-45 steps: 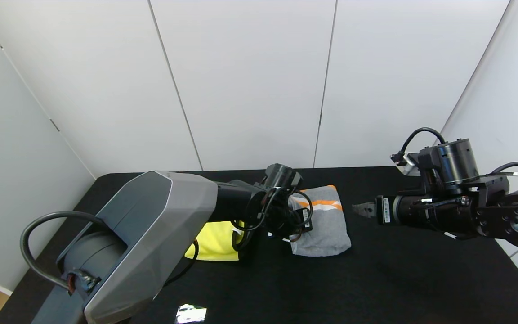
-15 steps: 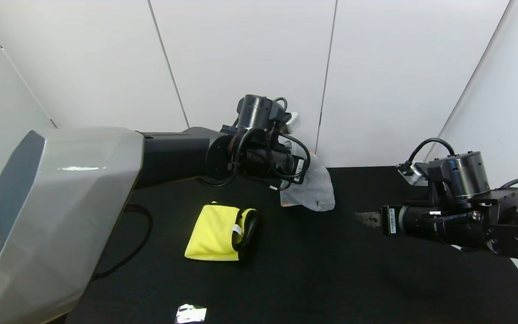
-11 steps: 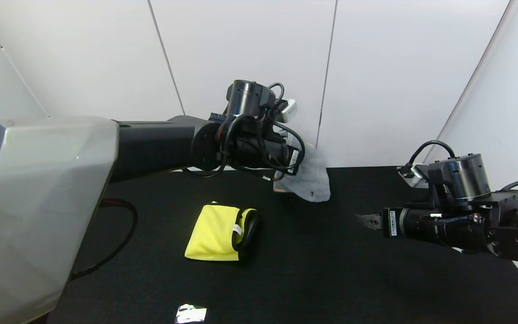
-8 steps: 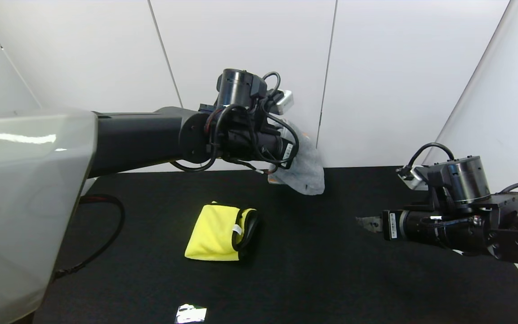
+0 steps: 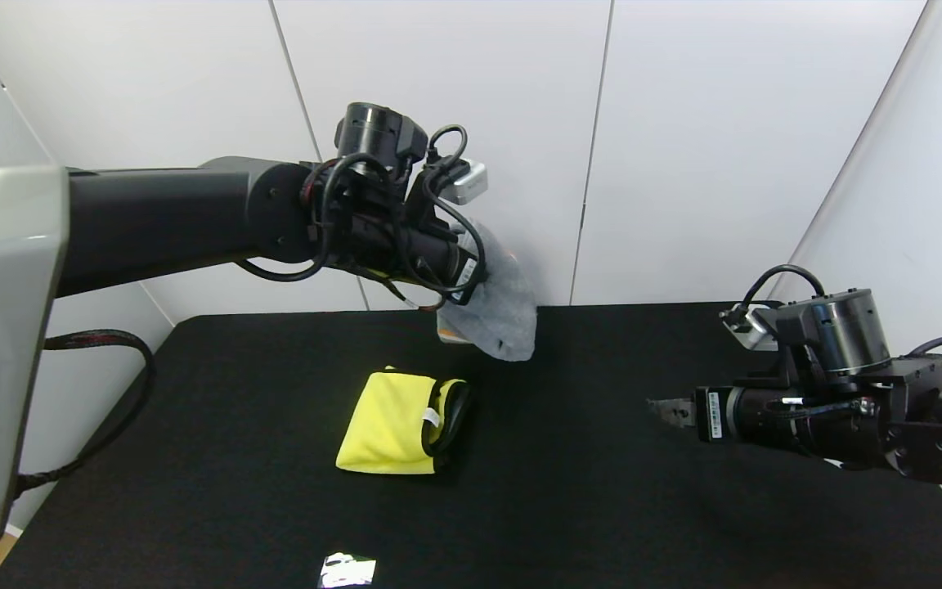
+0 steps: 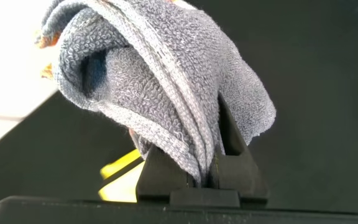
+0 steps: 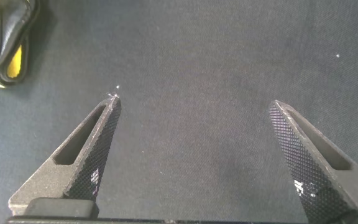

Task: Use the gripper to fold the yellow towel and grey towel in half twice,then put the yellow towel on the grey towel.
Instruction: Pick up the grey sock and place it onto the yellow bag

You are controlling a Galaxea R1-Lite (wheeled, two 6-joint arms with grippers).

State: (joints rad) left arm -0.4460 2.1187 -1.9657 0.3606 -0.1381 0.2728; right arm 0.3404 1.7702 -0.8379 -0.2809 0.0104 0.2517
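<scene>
Grey terry fills the left of the scene's action: the left gripper [image 5: 471,286] is clamped on the grey towel [image 5: 497,315], holding it in the air above the far side of the black table [image 5: 602,507], with the cloth hanging as a bunched, folded bundle and a sliver of orange band showing at its lower edge. In the left wrist view the two fingers [image 6: 160,177] stand close together with several layers of the towel [image 6: 166,93] pinched between them, so the grip looks firm. Below and nearer the robot, the yellow towel [image 5: 393,421] lies flat on the table as a compact folded packet, its black edging and small white tag turned toward the right. Both towels appear folded, so the step in hand seems to be the stacking, and it is the grey one that is lifted; I judge the next move calls for laying the grey bundle down flat and neat on top of the yellow packet, then releasing it. A loose drop could let the folds spring open. Farther right, the right gripper [image 5: 661,409] hovers low over bare table, well apart from both towels, its fingers [image 7: 89,152] spread wide and holding nothing. No containers are in view.
</scene>
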